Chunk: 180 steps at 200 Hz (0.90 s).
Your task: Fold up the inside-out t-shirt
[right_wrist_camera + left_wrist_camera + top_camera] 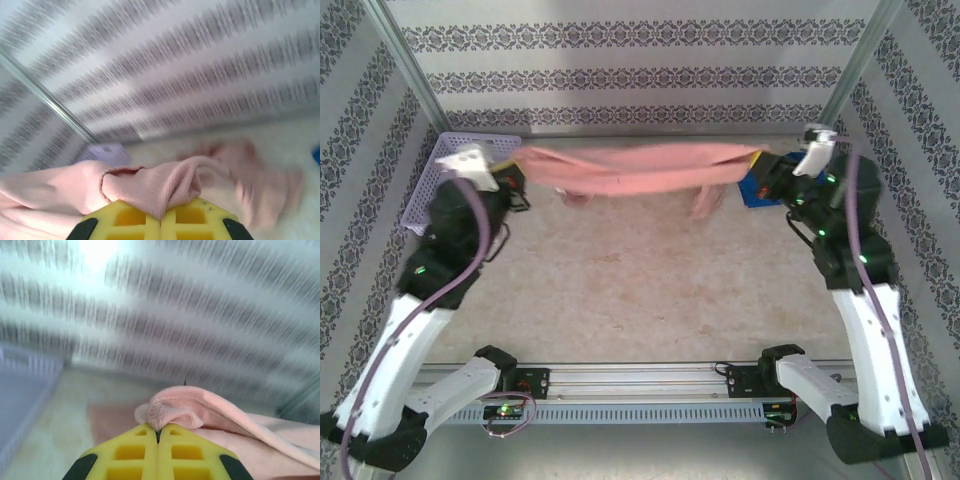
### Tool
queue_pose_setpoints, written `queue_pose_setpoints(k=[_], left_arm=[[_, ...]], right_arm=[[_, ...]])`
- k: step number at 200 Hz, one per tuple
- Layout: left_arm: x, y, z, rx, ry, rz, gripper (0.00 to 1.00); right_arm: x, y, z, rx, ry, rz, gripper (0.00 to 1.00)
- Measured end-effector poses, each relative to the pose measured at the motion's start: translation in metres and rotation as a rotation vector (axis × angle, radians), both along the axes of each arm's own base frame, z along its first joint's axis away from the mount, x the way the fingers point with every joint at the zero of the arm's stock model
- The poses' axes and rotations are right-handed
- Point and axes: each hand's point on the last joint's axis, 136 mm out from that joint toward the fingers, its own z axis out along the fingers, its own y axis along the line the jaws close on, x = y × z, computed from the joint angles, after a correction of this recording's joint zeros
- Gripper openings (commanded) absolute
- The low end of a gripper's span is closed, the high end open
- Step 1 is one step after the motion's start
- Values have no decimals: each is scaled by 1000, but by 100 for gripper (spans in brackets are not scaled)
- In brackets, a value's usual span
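The salmon-pink inside-out t-shirt hangs stretched in a band across the back of the table, held up at both ends, with a sleeve drooping near its right part. My left gripper is shut on its left end; in the left wrist view the yellow fingers pinch a stitched hem fold of the t-shirt, and the left gripper has its jaws pressed together. My right gripper is shut on the right end; the right wrist view shows the right gripper clamping a bunched fold of the t-shirt.
A lilac basket stands at the back left beside the left arm. A bright blue garment lies at the back right under the right gripper. Patterned walls close in the back and sides. The beige tabletop lies below the cloth.
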Motion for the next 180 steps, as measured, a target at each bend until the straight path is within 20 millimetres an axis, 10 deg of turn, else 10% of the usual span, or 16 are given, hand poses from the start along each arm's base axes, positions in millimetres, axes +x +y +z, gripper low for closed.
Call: queue_pose_setpoints(k=[29, 55, 104, 132, 180], left_arm=[[-27, 20, 80, 14, -165, 52, 0], [11, 23, 102, 90, -152, 117, 0], [164, 48, 61, 160, 41, 205, 0], [211, 57, 73, 152, 22, 196, 0], [177, 67, 167, 110, -216, 159, 0]], right_arm=[[-37, -7, 78, 28, -202, -23, 0], [-25, -13, 106, 28, -257, -72, 0], [96, -3, 110, -4, -238, -139, 0], [161, 2, 115, -12, -242, -155, 0], [162, 8, 172, 12, -365, -102, 0]])
